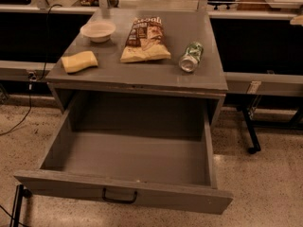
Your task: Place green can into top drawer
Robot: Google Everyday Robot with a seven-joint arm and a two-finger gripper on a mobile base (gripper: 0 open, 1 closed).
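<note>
The green can [191,56] lies on its side on the right part of the cabinet top [156,74], its silver end facing the front. The top drawer [128,193] below is pulled wide open and nothing shows inside it; its dark handle [119,197] sits at the centre of the front panel. Only a pale tip of my gripper [298,19] shows at the right edge of the view, well to the right of the can and above the height of the cabinet top.
On the cabinet top are a chip bag [144,39] left of the can, a white bowl [98,30] at the back left and a yellow sponge [79,61] at the front left. A black-legged stand [249,129] is on the floor to the right. A cable [28,98] hangs at left.
</note>
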